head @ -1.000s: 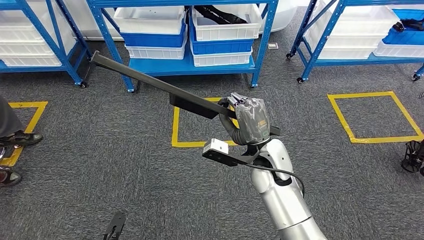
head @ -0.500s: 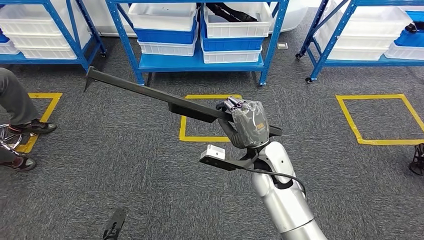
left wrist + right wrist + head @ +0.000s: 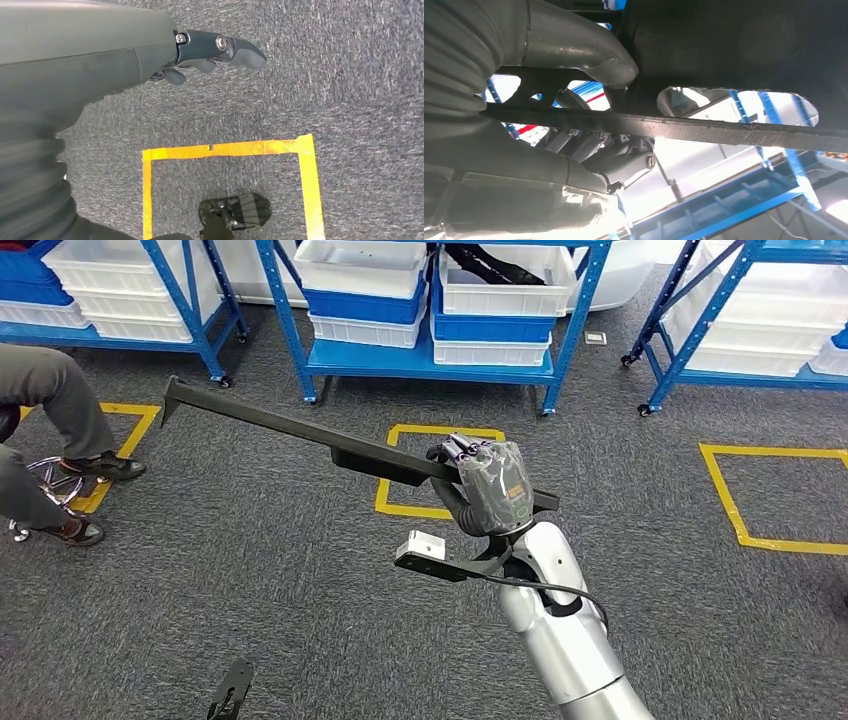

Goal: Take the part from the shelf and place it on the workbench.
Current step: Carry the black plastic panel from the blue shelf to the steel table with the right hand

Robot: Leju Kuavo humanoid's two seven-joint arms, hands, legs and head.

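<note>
The part [image 3: 300, 430] is a long black bar with a thicker block near its held end. It reaches from my right hand [image 3: 490, 483] out to the left, level above the carpet. My right hand grips it near that block, thumb and fingers wrapped round it. Close up, the right wrist view shows the black bar [image 3: 724, 129] crossing under the thumb [image 3: 589, 50], with blue shelving behind. My left hand [image 3: 210, 50] hangs over the grey carpet with nothing in it, its fingers slightly curled and apart.
Blue shelves [image 3: 440, 350] with white and blue bins [image 3: 500, 290] line the far side. A seated person's legs [image 3: 50, 420] are at the left, near the bar's far tip. Yellow tape squares [image 3: 430, 470] mark the carpet, one [image 3: 770, 495] at the right.
The whole scene has shifted right in the head view, so the camera has turned left. The person's legs have come further into view. My right hand still holds the bar the same way.
</note>
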